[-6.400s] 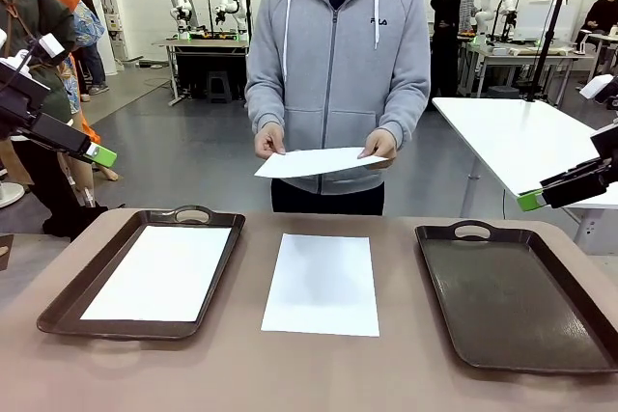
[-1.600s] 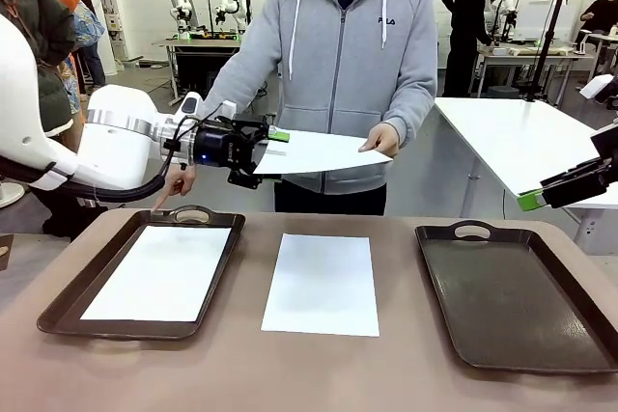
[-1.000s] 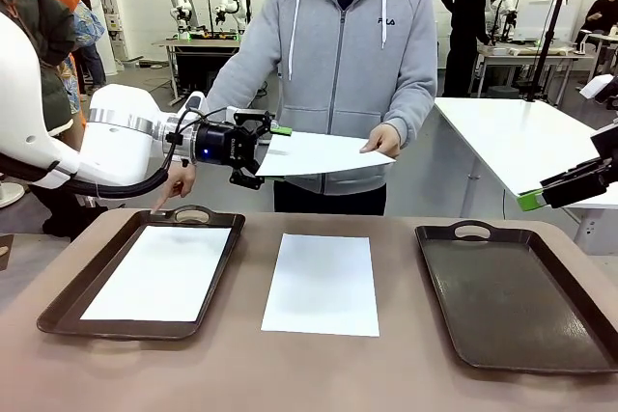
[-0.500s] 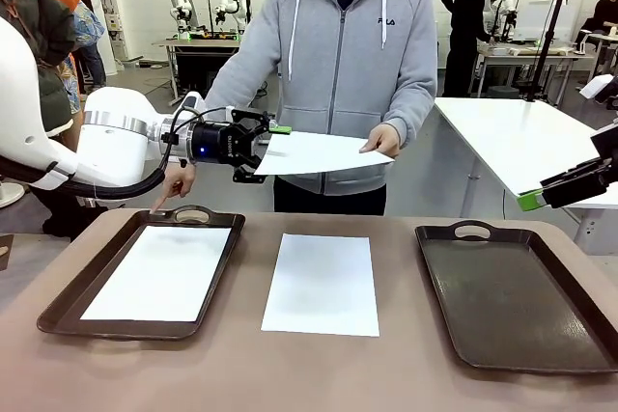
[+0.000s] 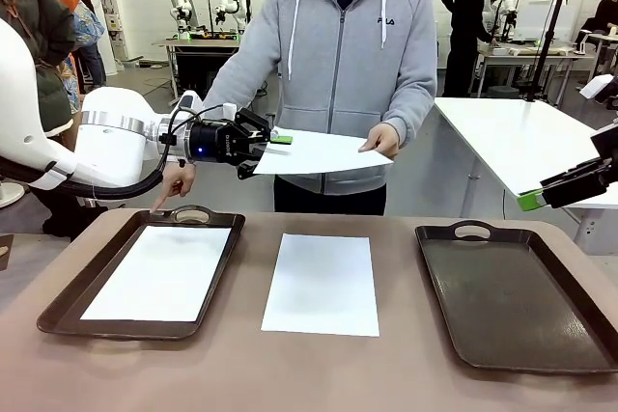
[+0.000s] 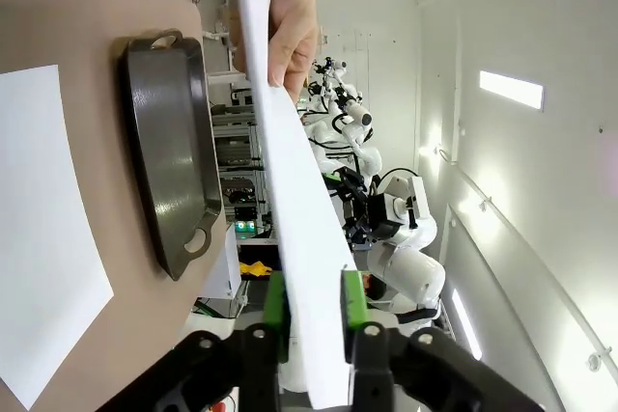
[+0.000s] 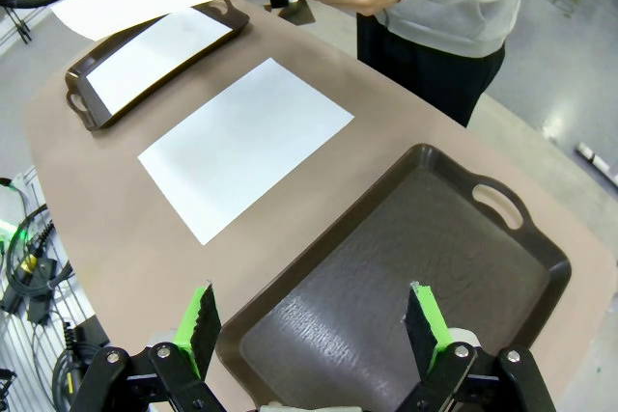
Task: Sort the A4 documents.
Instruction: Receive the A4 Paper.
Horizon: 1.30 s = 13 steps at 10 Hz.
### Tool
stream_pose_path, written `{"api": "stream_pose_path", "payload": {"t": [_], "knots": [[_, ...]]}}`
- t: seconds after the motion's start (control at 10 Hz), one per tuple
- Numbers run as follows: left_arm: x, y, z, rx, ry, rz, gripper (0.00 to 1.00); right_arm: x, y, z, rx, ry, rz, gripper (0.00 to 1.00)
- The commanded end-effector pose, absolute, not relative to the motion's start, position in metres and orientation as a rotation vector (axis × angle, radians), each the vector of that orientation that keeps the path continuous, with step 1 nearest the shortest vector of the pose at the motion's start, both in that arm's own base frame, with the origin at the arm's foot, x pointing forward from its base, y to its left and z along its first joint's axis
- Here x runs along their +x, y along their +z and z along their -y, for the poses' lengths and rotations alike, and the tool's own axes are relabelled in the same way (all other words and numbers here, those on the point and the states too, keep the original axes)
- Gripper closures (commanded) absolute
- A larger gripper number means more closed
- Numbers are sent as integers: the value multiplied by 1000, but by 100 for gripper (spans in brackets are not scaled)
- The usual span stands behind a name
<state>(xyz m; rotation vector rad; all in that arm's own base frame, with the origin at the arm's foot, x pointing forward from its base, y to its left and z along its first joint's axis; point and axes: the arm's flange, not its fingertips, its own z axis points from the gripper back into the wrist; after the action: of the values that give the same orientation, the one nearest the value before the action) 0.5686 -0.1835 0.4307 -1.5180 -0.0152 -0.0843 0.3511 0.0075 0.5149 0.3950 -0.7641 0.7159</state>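
Observation:
A person across the table holds a white A4 document (image 5: 323, 152) level in the air by its right edge. My left gripper (image 5: 263, 147) is nearly shut on its left edge. In the left wrist view the sheet (image 6: 297, 229) runs between the green pads (image 6: 275, 302) to the person's hand (image 6: 294, 31). A second A4 document (image 5: 159, 272) lies in the left brown tray (image 5: 58, 308). Another one (image 5: 322, 284) lies on the bare table between the trays. My right gripper (image 7: 314, 325) is open above the empty right tray (image 7: 406, 267), and it sits at the right edge (image 5: 533, 200) of the front view.
The person's other hand (image 5: 174, 185) points down at the left tray's handle (image 5: 191, 212). The right tray (image 5: 512, 296) holds nothing. Another white table (image 5: 521, 137) stands behind on the right. Free tabletop runs along the near edge.
My left gripper's jaws have nearly closed on the left edge of the raised sheet. The person still holds its right edge. The right arm has not moved.

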Motion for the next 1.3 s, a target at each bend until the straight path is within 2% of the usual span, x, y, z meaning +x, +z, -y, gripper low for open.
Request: {"api": "stream_pose_path", "payload": {"t": [0.0,0.1,0.7,0.8,1.2], "knots": [[569,429,183,-1538,-85,50,94,352,513,-7,413,720,765,0],[569,428,183,-1536,-81,49,100,352,513,-7,413,720,765,0],[568,429,179,-1523,-107,76,100,352,513,-7,413,720,765,0],[566,432,172,-1517,-121,4,100,352,513,-7,413,720,765,0],[569,429,180,-1516,-90,34,100,352,513,-7,413,720,765,0]]}}
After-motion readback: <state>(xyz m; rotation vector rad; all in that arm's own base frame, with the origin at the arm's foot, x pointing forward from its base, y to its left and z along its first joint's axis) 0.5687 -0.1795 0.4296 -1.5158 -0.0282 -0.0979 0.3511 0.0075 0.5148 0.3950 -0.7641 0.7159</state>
